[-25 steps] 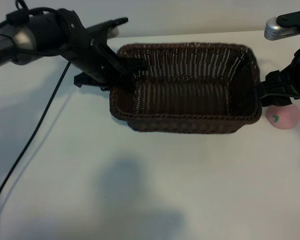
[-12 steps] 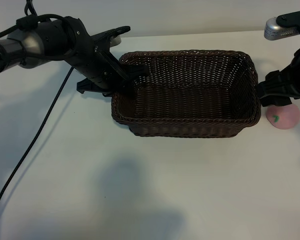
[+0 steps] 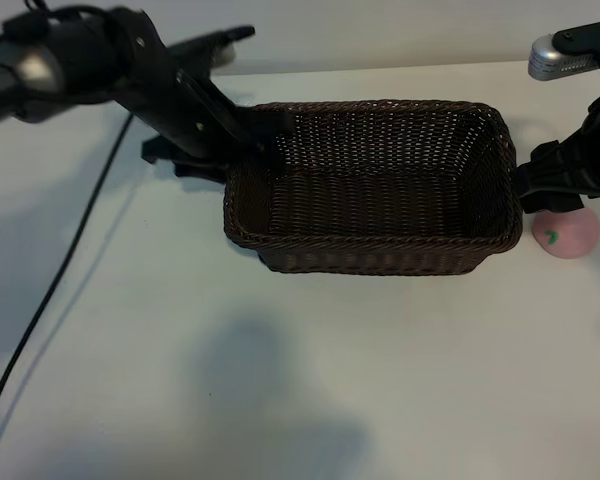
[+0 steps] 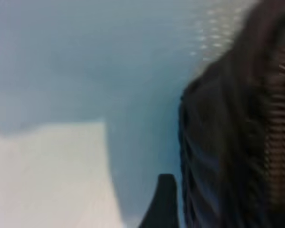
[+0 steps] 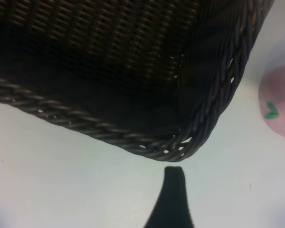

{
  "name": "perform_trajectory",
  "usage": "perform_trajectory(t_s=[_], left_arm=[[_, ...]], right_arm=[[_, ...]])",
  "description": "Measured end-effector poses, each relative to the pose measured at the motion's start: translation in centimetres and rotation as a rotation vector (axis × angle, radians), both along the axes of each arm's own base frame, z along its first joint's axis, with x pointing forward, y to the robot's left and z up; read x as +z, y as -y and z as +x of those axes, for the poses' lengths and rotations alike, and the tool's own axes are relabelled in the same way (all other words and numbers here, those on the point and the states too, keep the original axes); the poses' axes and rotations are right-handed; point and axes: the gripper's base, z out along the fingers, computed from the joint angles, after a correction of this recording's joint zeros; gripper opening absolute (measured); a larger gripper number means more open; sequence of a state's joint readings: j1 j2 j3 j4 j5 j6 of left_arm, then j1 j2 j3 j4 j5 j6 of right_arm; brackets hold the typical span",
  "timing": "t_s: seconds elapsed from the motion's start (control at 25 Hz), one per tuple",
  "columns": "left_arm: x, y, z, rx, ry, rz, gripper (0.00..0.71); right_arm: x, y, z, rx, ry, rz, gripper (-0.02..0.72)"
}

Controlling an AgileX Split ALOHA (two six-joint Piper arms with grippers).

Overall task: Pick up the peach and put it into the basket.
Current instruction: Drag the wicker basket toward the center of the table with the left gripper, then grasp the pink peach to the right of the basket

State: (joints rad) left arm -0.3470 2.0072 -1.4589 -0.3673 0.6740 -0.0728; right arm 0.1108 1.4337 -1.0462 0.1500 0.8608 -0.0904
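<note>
**Peach not yet picked; basket in place, pick-up still ahead**

Landmark for all positions: the basket [image 3: 372, 188], dark woven wicker, resting flat on the white table [image 3: 280, 380].

Left of the basket: the left gripper [image 3: 263, 143] is drawing back from the basket's left end, still close to the rim near its far left corner. In the exterior view the dark fingers merge with the dark weave, so I cannot tell whether the jaws are apart or closed. The left wrist view shows only one dark fingertip beside the basket wall, which settles nothing. A black cable [image 3: 55, 290] trails across the table well to the left of the basket.

Basket interior: no fruit inside.

Right of the basket: the right gripper [image 3: 536, 186] hangs just beside the basket's right end, above and slightly towards the basket from the peach [image 3: 566, 234]. Its jaws are closed and hold nothing. The peach lies on the table just beside the basket's right wall, outside it, green mark facing up and forward, untouched.

Judgement: the step in hand is the left gripper's withdrawal from the basket. The next move calls for the right gripper to shift away from the basket wall, centre over the peach, descend with jaws spread wide enough to straddle it, then close. The nearness of peach and rim leaves little clearance for the inner finger.
</note>
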Motion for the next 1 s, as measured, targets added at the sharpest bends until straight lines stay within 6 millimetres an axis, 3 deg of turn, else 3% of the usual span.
perform_trajectory(t_s=[0.24,0.52,0.8,1.0], left_arm=[[6.5,-1.6,-2.2,-0.07,0.098,0.092,0.653],[15.1,-5.0,-6.6,-0.078,0.287,0.246,0.601],[22.8,-8.4,-13.6,-0.037,0.487,0.293,0.597],[24.3,-11.4,-20.4,0.006,0.59,0.317,0.596]], right_arm=[[0.0,0.0,0.0,0.0,0.0,0.0,0.593],[0.0,0.0,0.0,0.0,0.0,0.0,0.593],[0.0,0.0,0.0,0.0,0.0,0.0,0.593],[0.0,0.0,0.0,0.0,0.0,0.0,0.593]])
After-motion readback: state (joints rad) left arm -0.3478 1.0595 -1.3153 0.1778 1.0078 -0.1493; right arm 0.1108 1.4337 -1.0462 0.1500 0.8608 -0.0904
